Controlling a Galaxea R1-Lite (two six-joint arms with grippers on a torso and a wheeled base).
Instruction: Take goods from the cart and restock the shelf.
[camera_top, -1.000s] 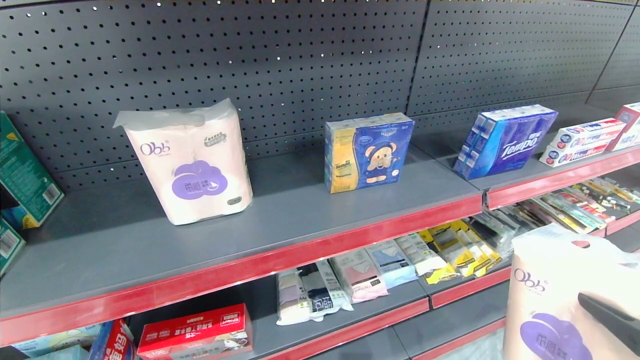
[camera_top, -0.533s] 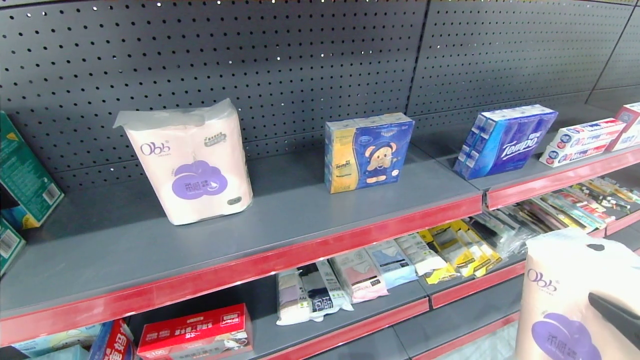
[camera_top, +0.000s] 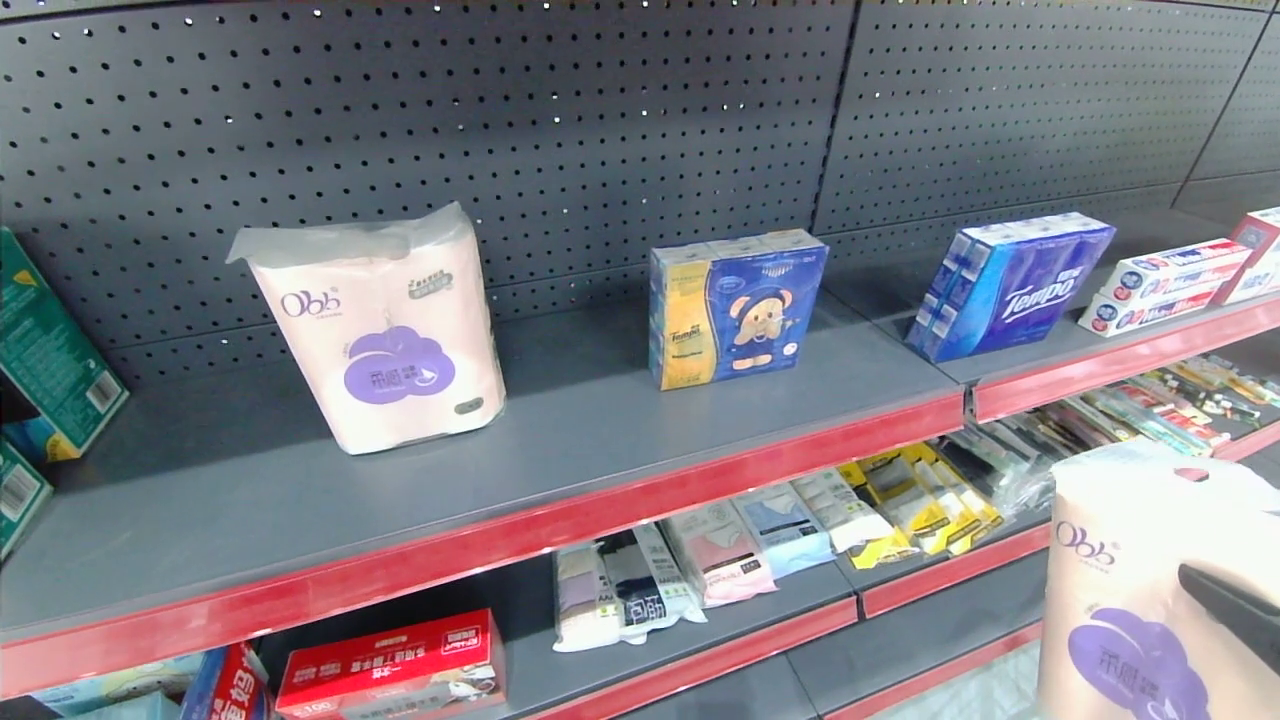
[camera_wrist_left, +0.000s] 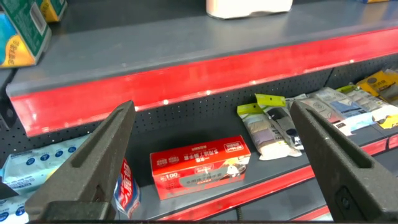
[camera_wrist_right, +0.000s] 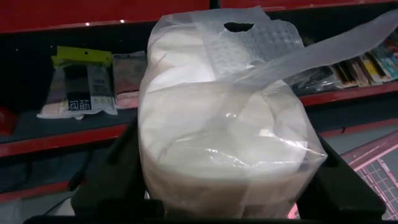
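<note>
Right gripper (camera_wrist_right: 227, 177) is clamped on the held roll pack (camera_top: 1150, 590), one finger down each side, plastic handle flap loose on top. Landmark = shelved roll pack (camera_top: 385, 330), same product, upright on the top shelf (camera_top: 620, 400). Held pack is well to the right of it and lower, under the level of that shelf's red lip (camera_top: 640, 490), out in front of the lower shelves.

Change over the last second: not much. Held pack slid slightly further right, away from the shelved roll pack, dipped, then came back up a touch. Whole head view also nudged down a bit, so part of that is the camera, not the arm. Shelf goods unchanged.

Meaning: pick is done, placing not started. My read: the pack has to go up over the red lip and left toward the shelved roll pack. Bare shelf just right of it, between it and the blue-yellow tissue pack (camera_top: 735, 305), looks like the slot.

Left gripper (camera_wrist_left: 211, 149): fingers apart, nothing in them, sitting below the shelved roll pack, facing the red box (camera_wrist_left: 199, 165) on the lower shelf.

Risk: soft, squashy pack; its bottom edge could catch the lip if the lift is short.
</note>
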